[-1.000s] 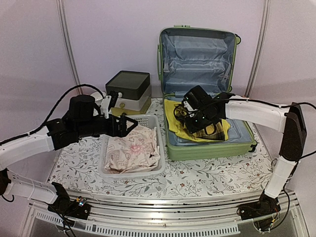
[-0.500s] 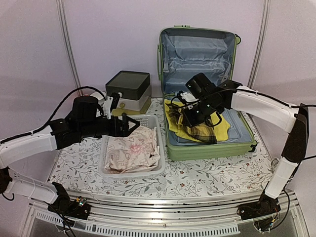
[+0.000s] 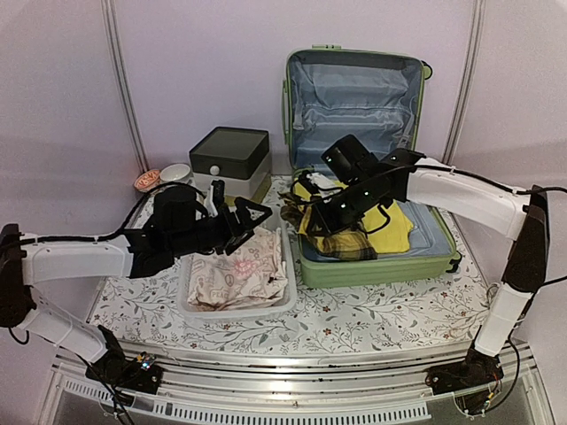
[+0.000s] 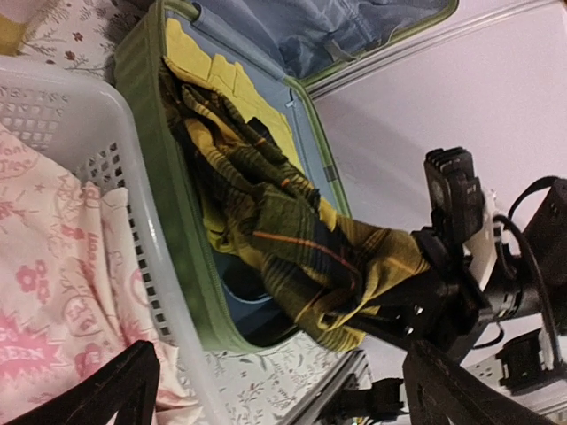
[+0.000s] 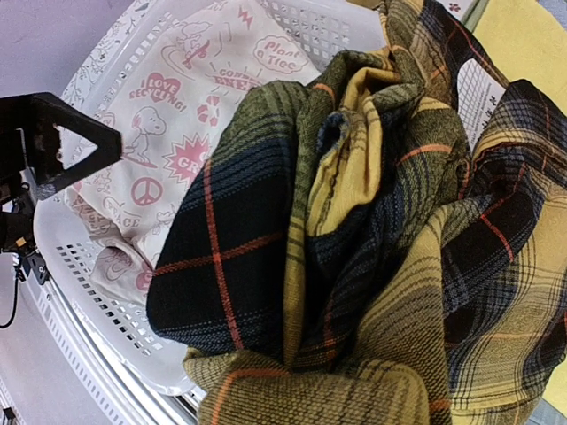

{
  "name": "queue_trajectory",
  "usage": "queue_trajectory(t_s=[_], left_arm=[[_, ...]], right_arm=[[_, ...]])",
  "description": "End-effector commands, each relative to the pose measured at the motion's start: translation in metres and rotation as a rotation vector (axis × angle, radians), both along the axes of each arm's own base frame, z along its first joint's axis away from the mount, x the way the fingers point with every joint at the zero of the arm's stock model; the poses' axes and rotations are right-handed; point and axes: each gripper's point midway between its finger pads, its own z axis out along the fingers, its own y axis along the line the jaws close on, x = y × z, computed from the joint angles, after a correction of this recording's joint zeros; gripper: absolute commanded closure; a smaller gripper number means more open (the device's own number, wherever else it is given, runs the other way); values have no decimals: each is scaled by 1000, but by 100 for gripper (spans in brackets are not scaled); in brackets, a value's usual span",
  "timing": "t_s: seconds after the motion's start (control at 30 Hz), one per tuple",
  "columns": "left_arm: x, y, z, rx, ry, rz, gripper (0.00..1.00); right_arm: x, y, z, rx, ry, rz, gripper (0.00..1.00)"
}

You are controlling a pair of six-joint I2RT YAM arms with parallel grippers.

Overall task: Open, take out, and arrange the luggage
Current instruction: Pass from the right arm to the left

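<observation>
Mostly, right claw (image 3: 339,211) amid plaid shirt (image 5: 354,221).

Item: one luggage (image 3: 381,270), a large hard-shell suitcase in light green with a ribbed shell. We record it as open. The base (image 3: 438,239) lies flat on the right half of the worktop (image 3: 354,328), close to the right edge, its long near wall facing the near edge. The lid (image 3: 354,97) stands upright at the far edge, pale blue creased lining toward us. We note black caster wheels (image 3: 454,263) on the right side and a green handle on the lid's top edge.
</observation>
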Motion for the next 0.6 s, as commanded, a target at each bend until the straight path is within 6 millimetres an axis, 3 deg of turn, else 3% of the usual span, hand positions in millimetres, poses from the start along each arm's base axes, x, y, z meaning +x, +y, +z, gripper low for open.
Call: queue_trajectory(t_s=[0.0,0.23,0.57], left_arm=[[3,-24,22,-217,45,-12,2],[6,-50,8,-294,113,-65,2],[13,-66,-10,-295,158,-90,2]], right_arm=[[-17,39,17,127,-3,94,96],[-31,57,17,170,17,151,96],[-61,75,4,170,49,240,87]])
